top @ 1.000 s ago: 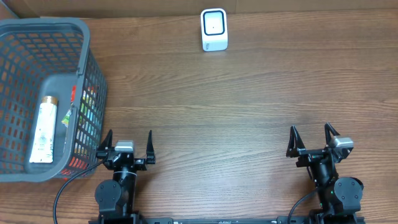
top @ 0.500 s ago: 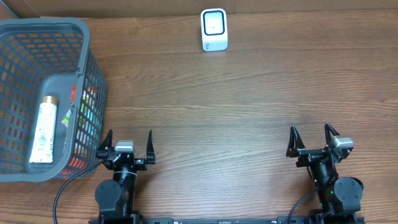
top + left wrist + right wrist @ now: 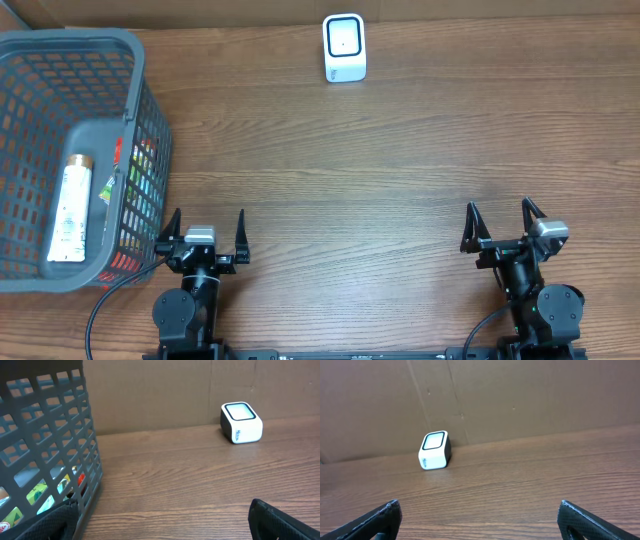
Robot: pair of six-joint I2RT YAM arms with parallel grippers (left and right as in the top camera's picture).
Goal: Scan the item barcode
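At the near edge of the table (image 3: 350, 170), both arms sat low with nothing in their grasp. The left gripper (image 3: 208, 220) stood with its jaws spread wide, just beside the near right corner of the basket (image 3: 143, 70). The right gripper (image 3: 498, 213) was equally wide and well apart from everything, over bare wood. In each wrist view only the dark fingertips showed at the bottom corners, with empty space between them.

The item to be scanned, a pale bottle (image 3: 70, 208) with a gold cap, lay flat on the basket floor near the left wall, its cap pointing away from the arms. Coloured patches (image 3: 42, 497) showed through the basket's right wall; whether they were other packets or labels could not be told through the mesh.

Farther off, the small white scanner (image 3: 344, 47) stood at the far edge against the cardboard backing, window facing up and forward.

By this layout the task had not begun: the step in hand was reaching for the bottle. The next move likely called for the left arm to rise over the basket rim, come down inside, and close across the bottle's narrow width. It would then have to lift clear of the walls before carrying the barcode toward the scanner window.
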